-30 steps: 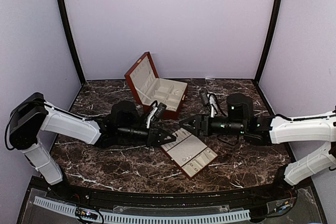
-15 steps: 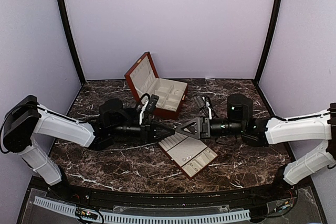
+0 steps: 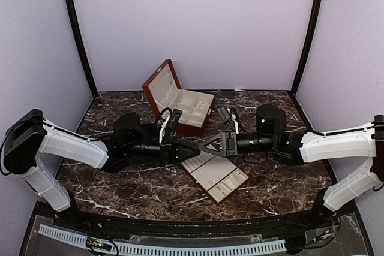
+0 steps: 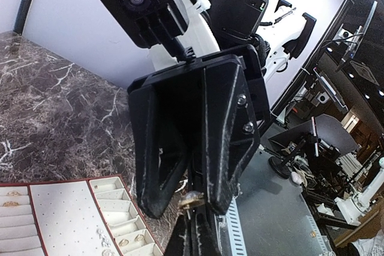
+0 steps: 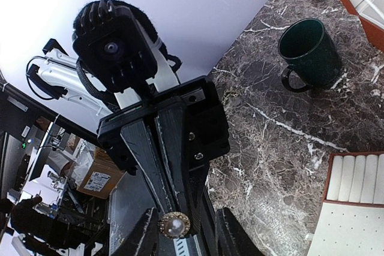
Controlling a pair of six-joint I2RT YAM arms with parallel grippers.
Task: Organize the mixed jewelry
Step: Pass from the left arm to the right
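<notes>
My left gripper (image 3: 189, 147) is shut on a gold-rimmed pearl stud (image 5: 174, 226), held in the air above the cream slotted tray (image 3: 216, 175). My right gripper (image 3: 203, 145) meets it tip to tip. In the right wrist view the right gripper (image 5: 187, 235) is still open, its jaws on either side of the stud; one jaw is close to the stud's rim and the other stands apart. The left wrist view shows the stud (image 4: 193, 199) at the left gripper (image 4: 195, 211) tip. More jewelry, rings (image 4: 123, 242) and small studs (image 4: 102, 238), lies in the tray (image 4: 60, 220).
The open red-brown box (image 3: 180, 103) with cream lining stands behind the grippers. A dark green cup (image 5: 309, 52) sits on the marble (image 5: 288, 148) to the left of the tray. Both arms stretch low across the middle of the table.
The two grippers have come together tip to tip above the tray. The right jaws have narrowed around the stud, which the left gripper keeps holding.
</notes>
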